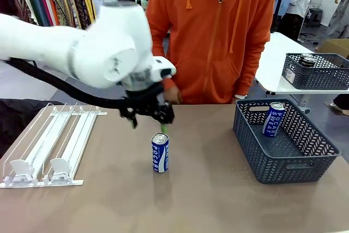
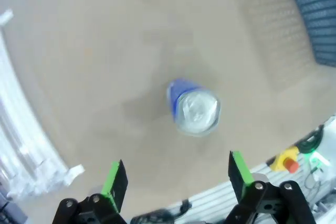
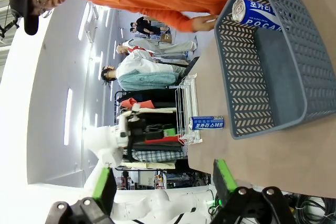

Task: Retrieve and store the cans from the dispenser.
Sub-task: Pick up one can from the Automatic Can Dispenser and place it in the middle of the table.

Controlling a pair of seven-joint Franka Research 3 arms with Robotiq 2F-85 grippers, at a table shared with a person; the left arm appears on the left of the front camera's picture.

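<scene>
**Pocari Sweat can on open table, left gripper above, not yet grasped**

Item 1, far left: dispenser (image 1: 49,145), sloped white-and-clear rack, lanes bare of cans, white pusher blocks at near end. Hugs the left table edge; best kept out of any swing path.

Item 2, centre: Pocari Sweat can (image 1: 160,153), upright, alone on bare brown table (image 1: 207,200). Open room on every side. In the left wrist view, silver top (image 2: 197,111) seen from above, off the midline between the pads.

Item 3, above the can: left gripper (image 1: 147,114), jaws spread wide, green pads (image 2: 115,179) empty, well clear of the can. Advice: centre over the top, descend straight, close on the mid-body, avoid tipping.

Item 4, behind: person in orange hoodie (image 1: 212,36), one hand (image 1: 172,95) at the far edge near the gripper. Caution on lift.

Item 5, right: dark grey perforated basket (image 1: 256,154), one Pocari can (image 1: 273,119) standing at its far end, ample floor free. Rim to be cleared on carry-over.

Item 6: right gripper (image 3: 163,192), fingers apart, holding nothing.
</scene>
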